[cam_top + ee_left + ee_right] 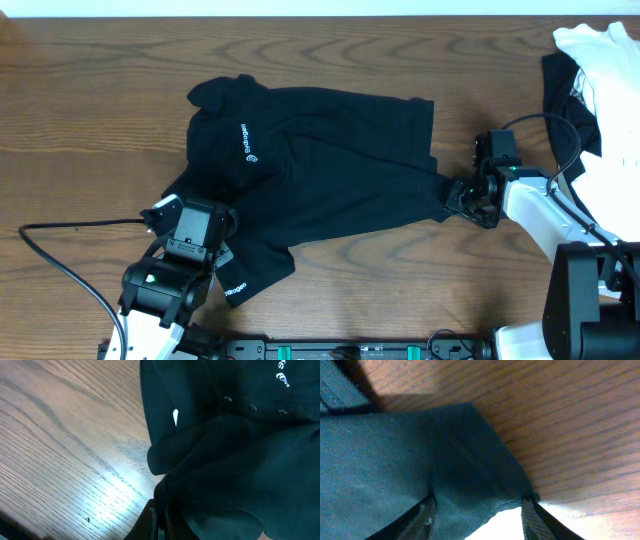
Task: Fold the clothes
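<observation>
The black T-shirt point(330, 170) lies crumpled across the middle of the table, its small white chest logo point(248, 143) facing up. My left gripper point(222, 250) is at the shirt's near left edge. In the left wrist view its fingers point(159, 520) are pressed together on a fold of the black cloth point(240, 460). My right gripper point(462, 195) is at the shirt's right end. In the right wrist view its fingers point(477, 507) are spread wide, with a corner of the black cloth point(395, 460) lying between them.
A pile of white and black clothes point(600, 70) sits at the far right corner. A black cable point(60, 250) runs over the wood table point(90, 110) at the near left. The right arm's base point(580, 290) stands at the near right.
</observation>
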